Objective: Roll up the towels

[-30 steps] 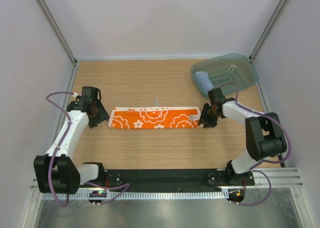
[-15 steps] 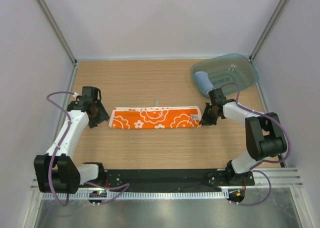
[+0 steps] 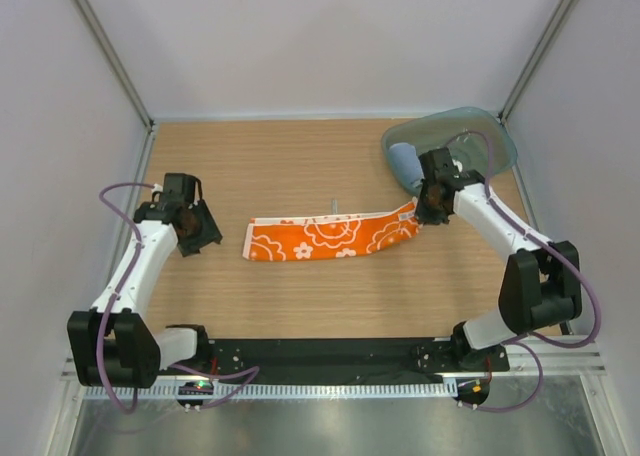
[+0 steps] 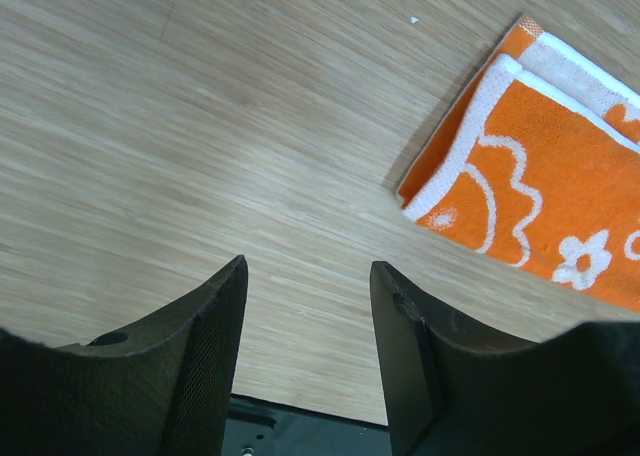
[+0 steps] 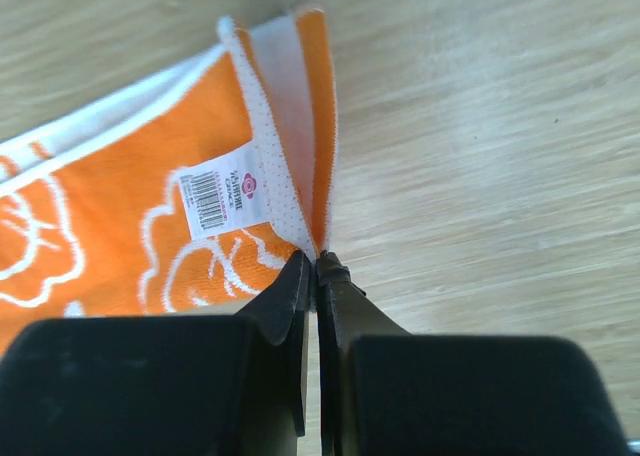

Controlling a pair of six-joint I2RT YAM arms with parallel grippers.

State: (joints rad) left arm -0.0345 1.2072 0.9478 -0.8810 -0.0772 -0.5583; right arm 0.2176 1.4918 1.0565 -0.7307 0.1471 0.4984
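– What does the right gripper (image 5: 316,266) do?
– Its jaws are pressed together on the right end of the orange towel (image 3: 330,236). They pinch the folded edge just beside the white label (image 5: 222,198).
– And the left gripper (image 4: 308,276)?
– It stands about half open and holds nothing. Under it there is only the bare wood of the table (image 3: 300,166). The towel's left end is near it, but the two are apart.
– How does the towel lie?
– It is folded into a long narrow strip in the middle of the table. Its long axis goes from left to right with a small slant: the pinched right end points toward the far right corner, and the left end is closer to the arm bases.
– What is around it?
– A teal tray (image 3: 500,141) is in the far right corner, and the blue towel (image 3: 405,163) lies in its left part, as a short roll. The right arm passes in front of the tray. A small grey thing (image 3: 333,204) lies just behind the strip; I cannot tell what it is.
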